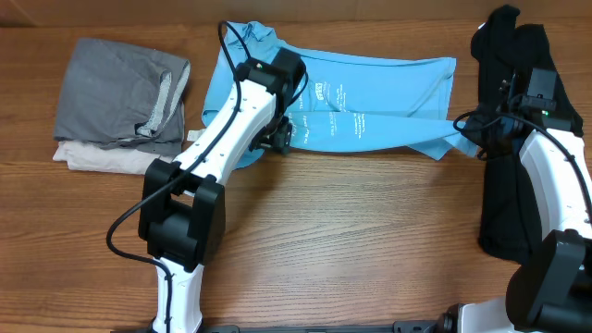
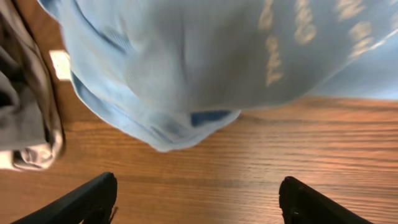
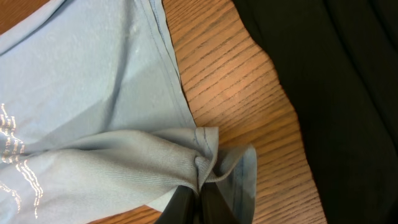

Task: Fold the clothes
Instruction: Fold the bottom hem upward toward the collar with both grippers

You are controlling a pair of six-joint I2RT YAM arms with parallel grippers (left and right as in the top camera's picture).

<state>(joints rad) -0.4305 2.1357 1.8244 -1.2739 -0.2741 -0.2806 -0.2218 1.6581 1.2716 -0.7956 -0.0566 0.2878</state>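
right tool [image 3: 198, 199] on tee [image 3: 81, 93], wood table [image 3: 231, 81]

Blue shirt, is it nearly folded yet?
Not nearly. One long edge of the T-shirt looks folded over already. The right gripper pinches its corner; the left gripper hangs open, empty. Still left: folding the long strip into a small stack.

left arm [image 1: 227, 125], right arm [image 1: 555, 180]: white links, bulky black joints, thin black cables [image 1: 110, 239]; left gripper [image 2: 199, 200] black.
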